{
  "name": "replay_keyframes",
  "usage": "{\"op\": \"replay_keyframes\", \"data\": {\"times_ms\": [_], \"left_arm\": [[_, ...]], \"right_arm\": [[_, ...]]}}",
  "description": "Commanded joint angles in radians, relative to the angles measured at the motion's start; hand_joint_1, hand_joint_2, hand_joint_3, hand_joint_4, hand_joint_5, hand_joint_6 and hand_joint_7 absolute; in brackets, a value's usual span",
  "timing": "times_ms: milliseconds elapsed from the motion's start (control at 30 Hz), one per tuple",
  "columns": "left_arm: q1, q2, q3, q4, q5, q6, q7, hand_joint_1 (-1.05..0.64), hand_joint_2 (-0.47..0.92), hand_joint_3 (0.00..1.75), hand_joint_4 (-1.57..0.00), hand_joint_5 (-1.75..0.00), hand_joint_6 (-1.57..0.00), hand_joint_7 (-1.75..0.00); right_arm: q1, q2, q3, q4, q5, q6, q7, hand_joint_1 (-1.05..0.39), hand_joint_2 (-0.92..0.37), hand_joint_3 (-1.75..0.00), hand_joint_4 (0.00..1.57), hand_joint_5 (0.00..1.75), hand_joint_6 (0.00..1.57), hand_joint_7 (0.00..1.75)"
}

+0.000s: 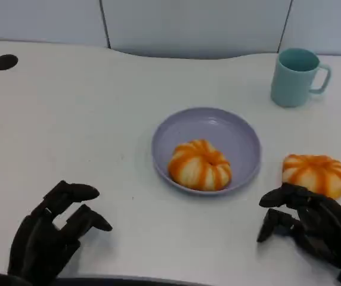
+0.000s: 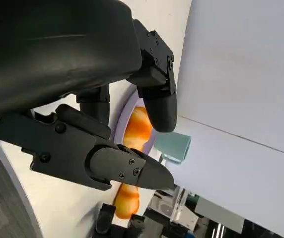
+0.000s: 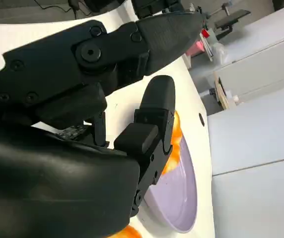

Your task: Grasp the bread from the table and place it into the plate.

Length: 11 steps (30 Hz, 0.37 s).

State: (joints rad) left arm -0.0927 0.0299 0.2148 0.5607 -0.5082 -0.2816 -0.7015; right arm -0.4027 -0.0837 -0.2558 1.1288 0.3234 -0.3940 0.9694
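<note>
Head view. A lavender plate (image 1: pixel 206 149) sits at the table's (image 1: pixel 69 119) centre and already holds one orange-striped bun (image 1: pixel 200 164) in its near half. A second orange-striped bun (image 1: pixel 314 173), the one left to grasp, lies on the table to the right of the plate, apart from its rim. The right hand (image 1: pixel 310 226) rests just near of this bun, fingers curled loosely and holding nothing; its fingertips (image 1: pixel 272 199) look close to the bun's near edge, though contact cannot be confirmed. The left hand (image 1: pixel 51 229) lies at near left, fingers apart and empty, well apart from the plate. A teal mug (image 1: pixel 297 76) stands at far right; its interior is not visible enough to tell its contents. Judged risks: the soft, rounded bun could be pushed far or right by the fingertips instead of enclosed; a shallow hold could let it roll out during transfer; on release it could land on the bun already in the plate and tumble over the low rim.

Left wrist view. The left hand's black fingers (image 2: pixel 107 158) are spread with nothing between them. Beyond them appear the plated bun (image 2: pixel 138 128), the mug (image 2: pixel 174 147) and the bun on the table (image 2: pixel 127 201).

Right wrist view. The right hand's fingers (image 3: pixel 154 124) are unclosed and empty; the plate's rim (image 3: pixel 181 198) and its bun (image 3: pixel 173 146) lie beyond.
</note>
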Motion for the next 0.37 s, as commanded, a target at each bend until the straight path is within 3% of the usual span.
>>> {"op": "replay_keyframes", "data": {"times_ms": [33, 367], "left_arm": [[-0.008, 0.006, 0.013, 0.010, 0.018, -0.008, 0.012, -0.62, 0.92, 0.10, -0.35, -1.74, -0.38, -1.30], [-0.014, 0.008, 0.020, 0.021, 0.018, -0.016, -0.002, -0.62, 0.92, 0.10, -0.34, -1.74, -0.37, -1.33]], "right_arm": [[0.017, -0.009, -0.009, 0.022, -0.001, 0.023, -0.004, -0.57, -0.92, -0.07, 0.73, 1.33, 0.79, 0.76], [0.018, -0.012, -0.004, 0.028, -0.020, -0.012, -0.011, -0.57, -0.92, -0.09, 0.70, 1.35, 0.77, 0.78]]}}
